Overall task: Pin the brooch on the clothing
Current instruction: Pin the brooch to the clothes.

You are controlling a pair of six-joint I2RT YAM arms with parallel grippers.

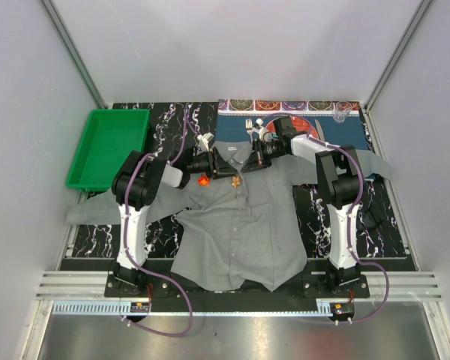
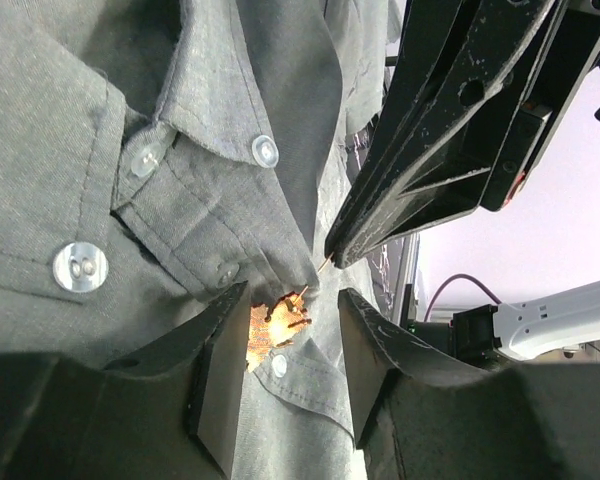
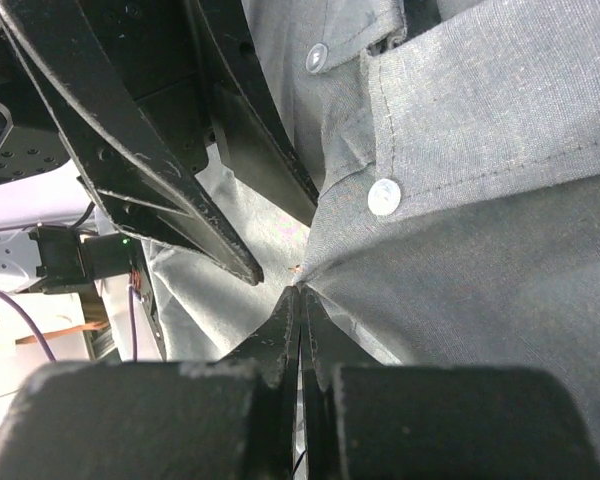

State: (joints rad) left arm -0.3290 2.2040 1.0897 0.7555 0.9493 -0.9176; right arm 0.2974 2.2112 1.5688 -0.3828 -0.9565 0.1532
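Black left pincer [image 2: 293, 296]; white-black arms [image 1: 133, 225]; purple cables [image 1: 165, 333].

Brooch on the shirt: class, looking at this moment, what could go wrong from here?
1. The left tool stands open around the brooch, so only the right tool grips it, by the pin; if its pin has not caught, it may slip off the shirt.
2. The shut right tool sits at the fabric beside it; drawing away could tug the cloth and shift the brooch.
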